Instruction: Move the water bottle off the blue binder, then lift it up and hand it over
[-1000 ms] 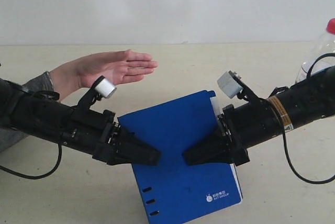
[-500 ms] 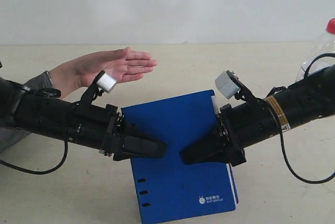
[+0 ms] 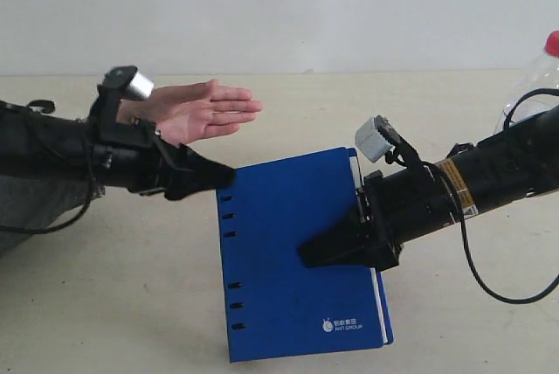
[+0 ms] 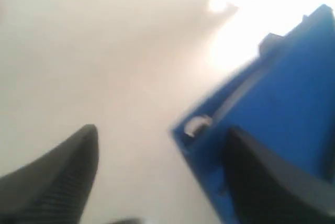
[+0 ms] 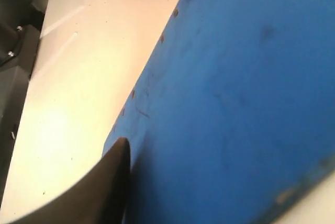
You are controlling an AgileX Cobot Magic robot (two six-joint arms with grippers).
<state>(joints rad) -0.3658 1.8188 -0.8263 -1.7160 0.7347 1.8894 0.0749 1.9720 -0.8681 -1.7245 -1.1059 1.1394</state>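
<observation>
The blue binder (image 3: 293, 252) is held up, slightly tilted, above the middle of the table, spine holes on its left side. My right gripper (image 3: 321, 252) reaches over its right edge and is shut on it. In the right wrist view one dark finger (image 5: 107, 182) lies against the blue cover (image 5: 246, 103), and the other is hidden behind it. My left gripper (image 3: 218, 177) is open, just off the binder's far left corner (image 4: 196, 127). The water bottle (image 3: 529, 86), clear with a red cap, stands at the far right behind my right arm, off the binder.
A person's open hand (image 3: 192, 112), palm up, hovers at the back left, just behind my left arm. A pale wall closes the table's far edge. The binder's front edge (image 3: 306, 348) is near the table front.
My left gripper has let go of the binder and pulled back up and left toward the hand. The binder has swung round to sit squarer, still in my right gripper.
</observation>
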